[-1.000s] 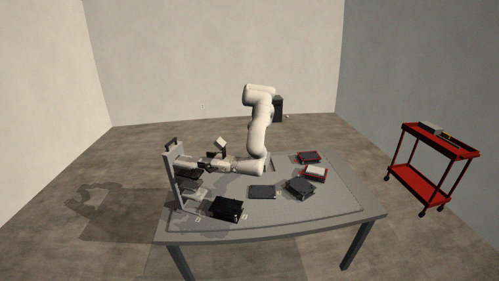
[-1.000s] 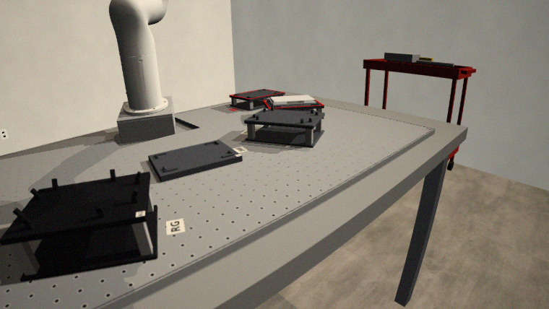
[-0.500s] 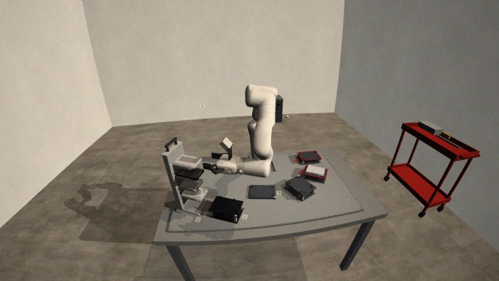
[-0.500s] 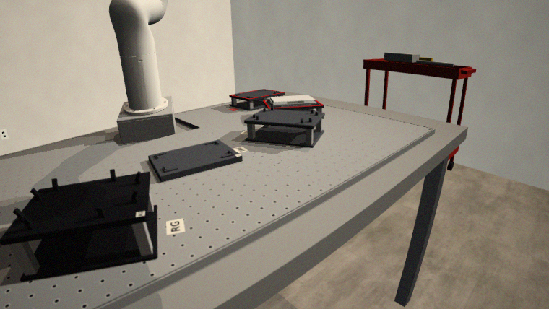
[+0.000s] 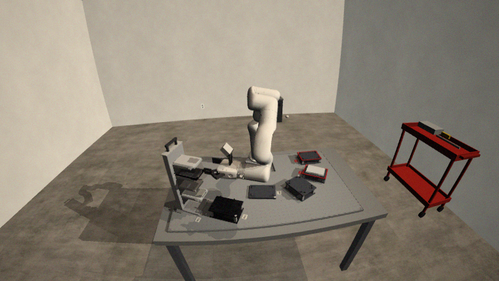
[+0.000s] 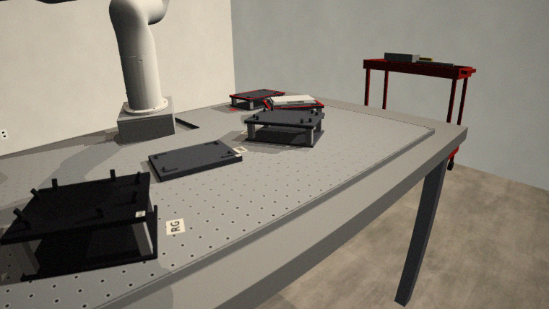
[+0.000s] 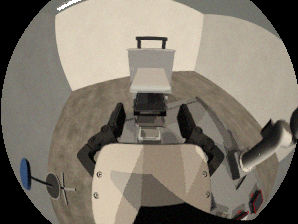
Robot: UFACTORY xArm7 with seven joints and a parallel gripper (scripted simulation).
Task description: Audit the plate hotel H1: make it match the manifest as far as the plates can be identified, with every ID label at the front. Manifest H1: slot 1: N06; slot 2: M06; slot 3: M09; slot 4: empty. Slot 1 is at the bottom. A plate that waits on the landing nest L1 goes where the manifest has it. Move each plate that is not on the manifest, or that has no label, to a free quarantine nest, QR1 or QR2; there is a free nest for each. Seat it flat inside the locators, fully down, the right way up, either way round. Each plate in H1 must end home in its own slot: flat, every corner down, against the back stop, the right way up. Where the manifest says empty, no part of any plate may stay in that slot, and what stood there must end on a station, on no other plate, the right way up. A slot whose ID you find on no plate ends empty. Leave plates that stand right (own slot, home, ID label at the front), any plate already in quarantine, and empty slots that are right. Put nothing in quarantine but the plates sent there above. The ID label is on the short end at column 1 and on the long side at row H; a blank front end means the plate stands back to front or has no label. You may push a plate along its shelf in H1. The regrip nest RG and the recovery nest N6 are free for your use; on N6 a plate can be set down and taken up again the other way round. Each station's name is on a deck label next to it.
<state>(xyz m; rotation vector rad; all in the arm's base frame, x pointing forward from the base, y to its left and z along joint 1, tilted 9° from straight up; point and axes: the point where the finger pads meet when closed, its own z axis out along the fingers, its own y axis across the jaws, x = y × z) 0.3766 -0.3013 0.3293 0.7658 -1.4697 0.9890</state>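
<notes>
The plate hotel H1 point(image 5: 179, 178) stands at the table's left end, its open front facing the arm. A light plate point(image 5: 188, 161) lies on its top level, a dark plate point(image 5: 188, 172) on the shelf below, another plate point(image 5: 190, 184) under that, and a light plate point(image 5: 194, 194) at the bottom. My gripper point(image 5: 209, 171) is open and empty, held level just in front of the dark plate. In the wrist view the open fingers flank the dark plate point(image 7: 150, 106) under the light plate point(image 7: 152, 72). No ID labels are readable.
The black raised nest RG point(image 6: 82, 214) is empty by the hotel. The flat nest point(image 6: 193, 158) and the raised nest point(image 6: 286, 123) are empty. One red quarantine nest point(image 6: 256, 95) is empty; the other holds a white plate point(image 6: 292, 100). A red cart point(image 5: 433, 163) stands off the table.
</notes>
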